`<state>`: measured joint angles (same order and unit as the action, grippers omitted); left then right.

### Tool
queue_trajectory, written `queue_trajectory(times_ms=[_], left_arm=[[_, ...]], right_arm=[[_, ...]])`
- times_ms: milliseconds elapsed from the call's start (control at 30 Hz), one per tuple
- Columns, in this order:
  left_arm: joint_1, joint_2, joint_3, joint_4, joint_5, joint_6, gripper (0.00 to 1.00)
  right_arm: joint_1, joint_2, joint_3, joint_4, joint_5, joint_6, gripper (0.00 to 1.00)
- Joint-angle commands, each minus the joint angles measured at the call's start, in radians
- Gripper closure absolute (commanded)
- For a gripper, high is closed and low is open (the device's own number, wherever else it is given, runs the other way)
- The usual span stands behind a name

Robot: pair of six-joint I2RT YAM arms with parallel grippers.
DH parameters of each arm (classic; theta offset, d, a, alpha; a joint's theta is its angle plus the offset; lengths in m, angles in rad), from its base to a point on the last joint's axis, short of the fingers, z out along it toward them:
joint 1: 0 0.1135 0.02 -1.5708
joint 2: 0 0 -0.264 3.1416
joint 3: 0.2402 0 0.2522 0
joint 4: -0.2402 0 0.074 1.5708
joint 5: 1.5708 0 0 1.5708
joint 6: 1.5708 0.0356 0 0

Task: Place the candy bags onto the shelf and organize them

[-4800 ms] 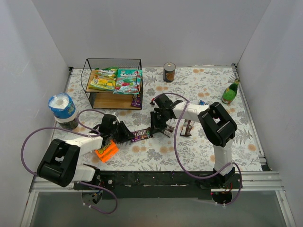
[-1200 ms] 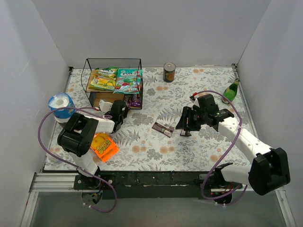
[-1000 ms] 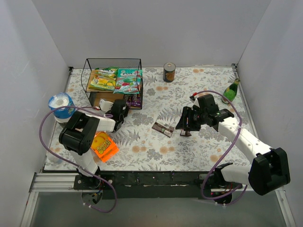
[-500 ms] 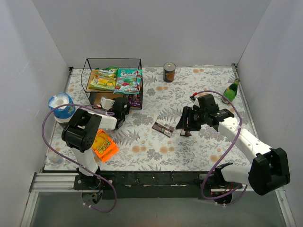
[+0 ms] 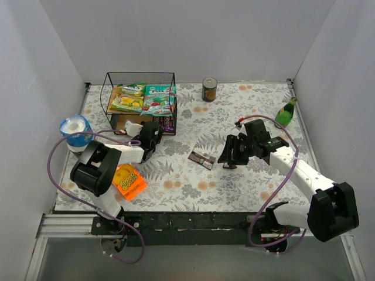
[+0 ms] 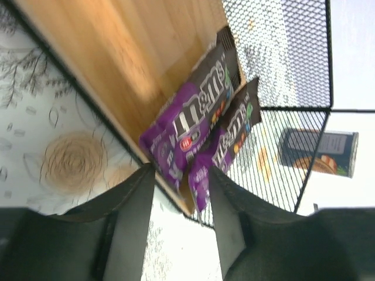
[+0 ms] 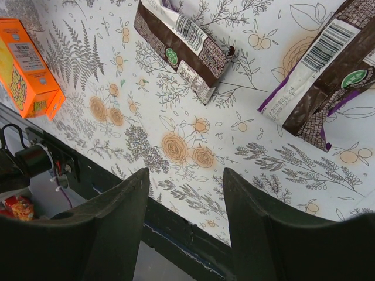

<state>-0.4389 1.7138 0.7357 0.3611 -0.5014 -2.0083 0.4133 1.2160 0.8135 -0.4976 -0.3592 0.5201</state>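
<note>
Two large candy bags lie flat on the top board of the shelf (image 5: 109, 93) at the far left of the counter (image 5: 246, 105): a yellow-green bag (image 5: 128, 99) and, touching it on the right, a teal bag (image 5: 159, 99). Near the front edge, well apart from the shelf, lies an orange package (image 5: 130, 180). The left end effector (image 5: 153, 132) sits at the shelf's lower tier, its fingers (image 6: 126, 222) spread apart and holding nothing. Just beyond them, two purple packets (image 6: 187, 123) rest side by side on the lower wooden board, against the mesh wall. Toward the middle, a brown packet (image 5: 203, 158) lies barcode up on the floral cloth. Just beside it, the right end effector (image 5: 229, 153) hovers released, its fingers wide and empty, above a purple-and-brown packet (image 7: 319, 76), also barcode up. A can (image 5: 209, 89) stands upright near the back wall. A green bottle (image 5: 285, 114) stands at the far right.
</note>
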Motion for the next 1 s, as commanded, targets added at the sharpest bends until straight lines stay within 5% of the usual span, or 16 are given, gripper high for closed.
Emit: queue_trajectory(times_ms=[0, 267, 667, 967], left_arm=[[-0.012, -0.082, -0.022, -0.063, -0.043, -0.722, 0.64], [-0.014, -0.053, -0.021, -0.054, -0.032, -0.711, 0.83], [-0.011, 0.027, -0.051, 0.139, -0.042, -0.716, 0.91], [-0.001, 0.004, -0.031, 0.111, -0.049, -0.673, 0.85]], right_arm=[[-0.004, -0.027, -0.007, 0.025, -0.018, -0.005, 0.39], [-0.004, -0.041, -0.017, 0.024, -0.018, -0.005, 0.40], [-0.004, -0.055, -0.020, 0.011, -0.006, -0.008, 0.40], [-0.004, -0.050, -0.017, 0.010, -0.001, -0.008, 0.41]])
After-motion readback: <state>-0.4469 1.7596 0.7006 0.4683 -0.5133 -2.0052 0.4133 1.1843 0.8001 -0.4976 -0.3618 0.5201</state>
